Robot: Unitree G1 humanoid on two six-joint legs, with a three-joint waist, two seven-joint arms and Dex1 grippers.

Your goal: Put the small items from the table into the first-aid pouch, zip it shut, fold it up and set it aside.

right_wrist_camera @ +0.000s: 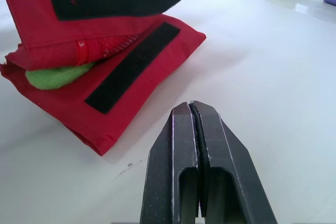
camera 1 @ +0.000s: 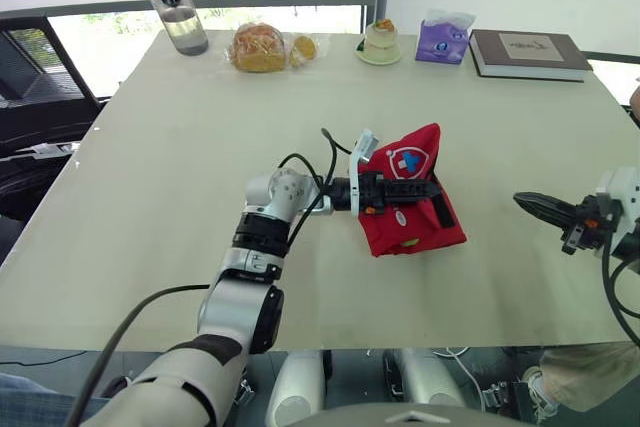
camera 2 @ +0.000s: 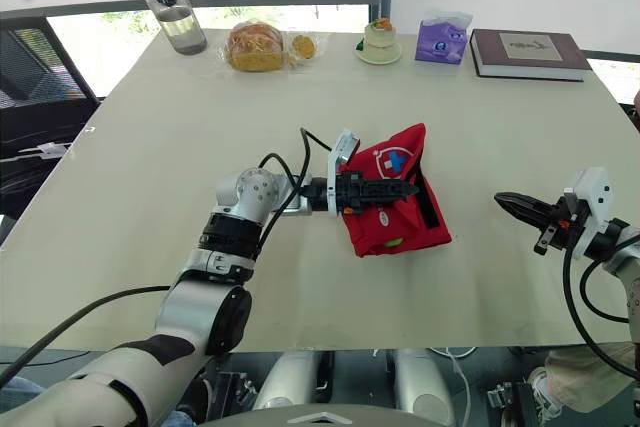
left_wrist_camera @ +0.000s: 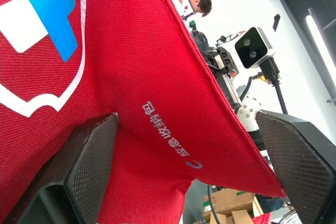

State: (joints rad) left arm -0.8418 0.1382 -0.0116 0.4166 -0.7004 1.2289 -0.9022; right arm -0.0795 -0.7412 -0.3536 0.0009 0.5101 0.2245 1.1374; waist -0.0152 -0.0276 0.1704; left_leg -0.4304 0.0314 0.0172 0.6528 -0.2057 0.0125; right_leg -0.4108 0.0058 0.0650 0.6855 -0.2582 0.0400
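The red first-aid pouch (camera 1: 410, 222) lies near the table's middle, partly folded, its top flap with the white-and-blue cross badge raised. Two black velcro strips (right_wrist_camera: 131, 64) face my right side, and something green (right_wrist_camera: 52, 74) shows inside the fold. My left gripper (camera 1: 432, 190) reaches across the pouch from the left. In the left wrist view its fingers (left_wrist_camera: 89, 166) stand wide apart, open, with the red flap fabric between them. My right gripper (camera 1: 538, 206) hovers low over the table to the right of the pouch, apart from it, its fingers (right_wrist_camera: 181, 156) pressed together and empty.
Along the far edge stand a water bottle (camera 1: 176, 9), bagged bread (camera 1: 260, 47), a small cake on a plate (camera 1: 380, 43), a purple tissue pack (camera 1: 443, 39) and a dark book (camera 1: 527, 53). A person stands behind the robot (left_wrist_camera: 199, 2).
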